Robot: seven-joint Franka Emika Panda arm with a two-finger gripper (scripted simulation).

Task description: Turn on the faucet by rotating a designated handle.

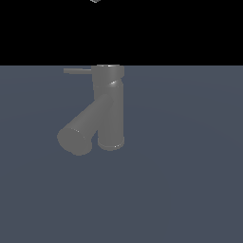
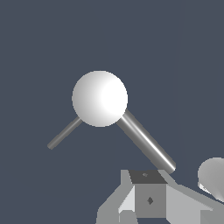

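Gripper [image 2: 151, 210] high above the faucet [image 2: 99, 99], its opening unclear, well apart from the thin handle [image 2: 64, 133].

- gripper [image 2: 148, 205] seen only in wrist view: grey-white angular body, a dark square block at its middle
- fingers not clearly visible, spread between them can't be told
- gripper looks straight down, high above the faucet [image 2: 99, 99], holding nothing
- in exterior view only a tiny pale sliver of the arm [image 1: 95, 1] at the frame's top edge, well above the faucet; pose can't be told
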